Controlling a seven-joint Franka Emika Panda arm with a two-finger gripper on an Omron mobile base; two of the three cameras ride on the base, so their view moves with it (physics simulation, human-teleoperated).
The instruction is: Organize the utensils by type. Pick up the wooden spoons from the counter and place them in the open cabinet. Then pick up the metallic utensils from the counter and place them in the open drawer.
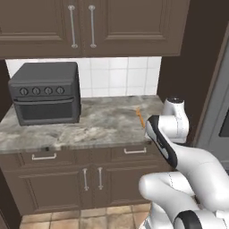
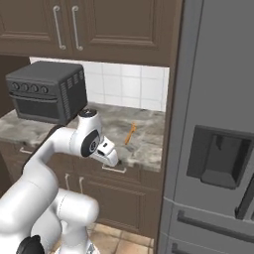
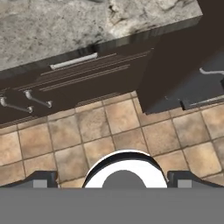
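Grey-and-tan veined stone counter (image 1: 103,125) on dark brown base cabinets (image 1: 80,179), white tile backsplash (image 1: 120,76) behind, tan tiled floor (image 3: 113,131) below. Dark toaster oven (image 1: 44,93) sits at far left of the counter. Wall cabinets (image 1: 89,24) above have closed doors with silver bar handles. Grey fridge (image 2: 218,149) stands to the right. Gripper (image 3: 112,178) points down at the floor in front of the cabinets, just off the counter's near edge; fingertips (image 3: 41,178) stand wide apart, holding and touching nothing. One slim orange-brown wooden spoon (image 1: 140,117) lies flat near the counter's right end, handle running near to far, clear of the oven.
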